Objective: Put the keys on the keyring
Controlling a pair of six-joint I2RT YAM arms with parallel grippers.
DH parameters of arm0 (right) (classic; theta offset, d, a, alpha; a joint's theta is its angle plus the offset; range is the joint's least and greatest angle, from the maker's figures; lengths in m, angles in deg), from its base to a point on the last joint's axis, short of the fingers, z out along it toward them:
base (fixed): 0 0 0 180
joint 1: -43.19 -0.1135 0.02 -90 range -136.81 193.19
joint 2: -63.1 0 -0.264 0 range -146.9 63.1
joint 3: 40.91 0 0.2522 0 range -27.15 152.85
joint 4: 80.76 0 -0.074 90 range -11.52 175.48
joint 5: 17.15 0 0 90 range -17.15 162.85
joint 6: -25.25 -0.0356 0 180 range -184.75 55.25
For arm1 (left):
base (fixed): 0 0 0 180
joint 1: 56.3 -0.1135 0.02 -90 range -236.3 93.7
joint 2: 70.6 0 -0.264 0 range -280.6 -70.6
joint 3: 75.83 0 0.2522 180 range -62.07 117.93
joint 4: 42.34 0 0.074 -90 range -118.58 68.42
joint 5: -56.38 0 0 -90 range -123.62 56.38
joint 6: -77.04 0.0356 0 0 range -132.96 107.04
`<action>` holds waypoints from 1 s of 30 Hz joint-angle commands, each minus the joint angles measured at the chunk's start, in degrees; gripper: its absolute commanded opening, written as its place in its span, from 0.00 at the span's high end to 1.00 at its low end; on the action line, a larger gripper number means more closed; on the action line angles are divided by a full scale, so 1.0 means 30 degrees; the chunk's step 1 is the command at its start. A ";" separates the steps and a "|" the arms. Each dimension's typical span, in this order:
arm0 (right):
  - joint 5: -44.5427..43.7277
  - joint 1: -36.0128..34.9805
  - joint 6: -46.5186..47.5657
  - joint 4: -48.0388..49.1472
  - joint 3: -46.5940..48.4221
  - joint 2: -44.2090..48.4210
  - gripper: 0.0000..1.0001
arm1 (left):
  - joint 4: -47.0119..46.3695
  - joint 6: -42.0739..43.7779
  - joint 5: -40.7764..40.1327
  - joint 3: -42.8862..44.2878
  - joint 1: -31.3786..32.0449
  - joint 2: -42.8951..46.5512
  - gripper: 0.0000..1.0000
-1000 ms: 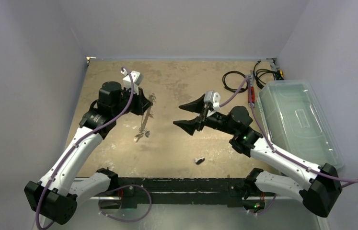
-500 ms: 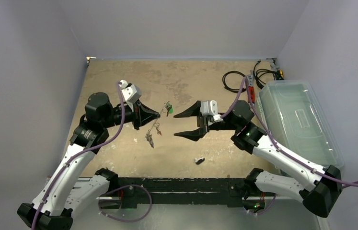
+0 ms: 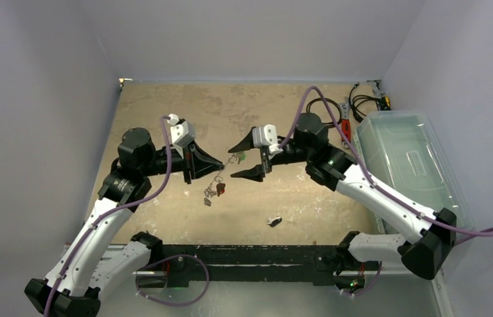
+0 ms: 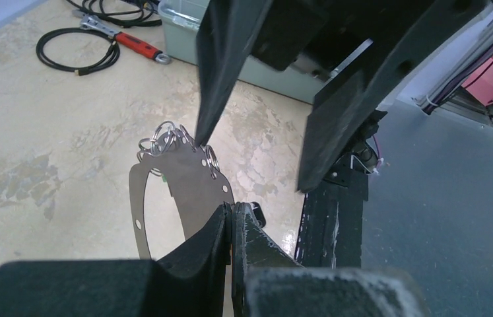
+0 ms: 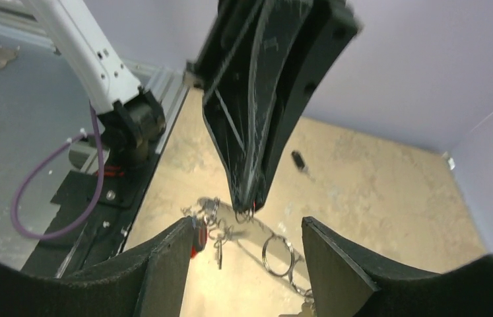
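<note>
My left gripper [image 3: 221, 163] is shut on the flat crescent of the keyring [image 4: 187, 178] and holds it above the table. Small split rings [image 4: 164, 137] bunch at its far end. Keys hang from it, one with a red head [image 3: 220, 189] and one with a green tag [image 3: 240, 156]. My right gripper [image 3: 238, 162] is open, with its fingers on either side of the left gripper's tip and the hanging rings [image 5: 276, 254]. In the right wrist view the gripper [image 5: 247, 228] is empty, and the red key [image 5: 196, 241] lies by its left finger. One loose dark key [image 3: 273, 220] lies on the table near the front.
A clear plastic bin [image 3: 412, 165] stands at the right edge. A black coiled cable [image 3: 323, 109] and a red-handled tool [image 3: 346, 129] lie at the back right. The black base rail [image 3: 250, 254] runs along the near edge.
My left gripper has swung toward the centre with the keyring. My right gripper has moved left and now straddles the left gripper's tip. The hanging keys have swung.
</note>
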 commanded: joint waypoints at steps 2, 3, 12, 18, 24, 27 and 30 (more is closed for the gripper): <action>0.0221 0.0108 0.1492 -0.2717 0.1181 -0.0935 0.37 | -0.1790 -0.0329 0.1167 -0.0052 0.0071 0.0291 1.00; 0.0233 0.0122 0.1535 -0.2818 0.1241 -0.1107 0.39 | -0.1830 -0.0371 0.1203 -0.0065 0.0064 0.0293 1.00; 0.0435 0.0084 0.1804 -0.3216 0.1662 -0.1860 0.52 | -0.2057 -0.0608 0.1442 -0.0201 0.0072 0.0381 1.00; 0.1003 -0.0242 0.1708 -0.3269 0.1835 -0.2136 0.68 | -0.2331 -0.0859 0.1517 -0.0369 0.0072 0.0454 1.00; 0.1150 -0.0693 0.1788 -0.3533 0.1940 -0.2275 0.69 | -0.2373 -0.0959 0.1375 -0.0432 0.0072 0.0585 1.00; 0.1280 -0.0825 0.1784 -0.3579 0.1940 -0.2282 0.68 | -0.2370 -0.0992 0.1299 -0.0447 0.0072 0.0643 1.00; 0.0965 -0.0928 0.1867 -0.3818 0.1997 -0.2390 0.78 | -0.2390 -0.1008 0.1069 -0.0467 0.0072 0.0819 1.00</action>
